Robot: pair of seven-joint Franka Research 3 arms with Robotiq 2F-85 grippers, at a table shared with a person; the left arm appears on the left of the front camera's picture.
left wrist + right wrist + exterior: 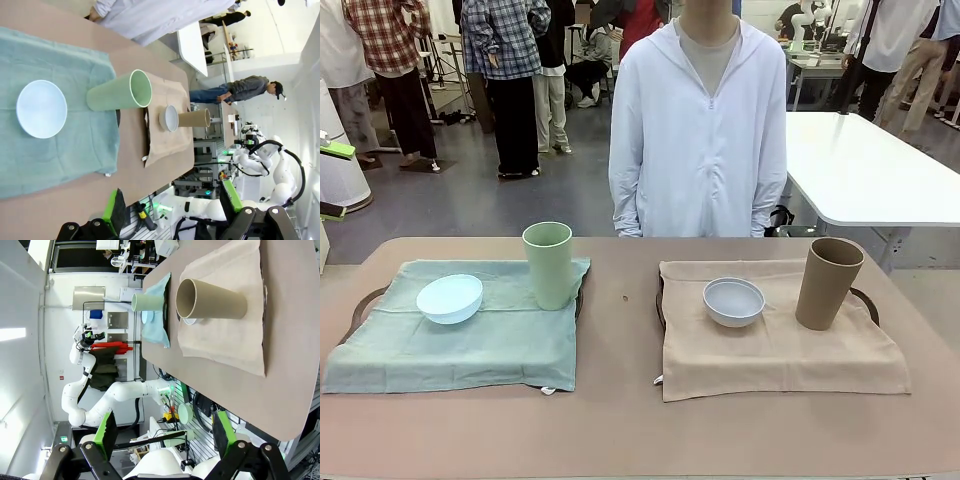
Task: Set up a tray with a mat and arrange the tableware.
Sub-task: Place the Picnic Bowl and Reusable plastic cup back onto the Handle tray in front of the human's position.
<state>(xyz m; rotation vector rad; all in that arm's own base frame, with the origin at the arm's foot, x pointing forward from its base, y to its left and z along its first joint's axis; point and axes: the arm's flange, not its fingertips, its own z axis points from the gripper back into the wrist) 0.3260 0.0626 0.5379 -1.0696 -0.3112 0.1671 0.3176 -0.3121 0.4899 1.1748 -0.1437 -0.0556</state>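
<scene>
Tableware sits in two matching sets across the tabletop (620, 420), and the layout looks deliberate: each tray has a cloth mat draped over it, with one bowl and one tumbler on top. On the robot's left, the green mat (460, 345) carries the pale blue bowl (450, 298) near its middle and the light green tumbler (549, 264) upright at its far right corner; a dark tray handle (360, 305) peeks out at the mat's left edge. On the right, the tan mat (775, 350) holds the greyish white bowl (734, 301) and, just beside it toward the outer edge, the tan brown tumbler (828, 283), also upright. The colours pair off, cool with cool and warm with warm, which I'd take as the reason for the split, and to my eye the arrangement seems close to finished. A person (700, 130) in a white zip top stands at the far side, one hand in sight by the table's edge. Both arms hang back, well apart from everything. In the left wrist view the left gripper (172, 207) has its green-padded fingers (114, 210) spread wide with nothing between them, the blue bowl and green tumbler lying far ahead. The right gripper (165, 432) likewise shows its fingers (106, 432) wide apart and empty, the brown tumbler well beyond their tips.
</scene>
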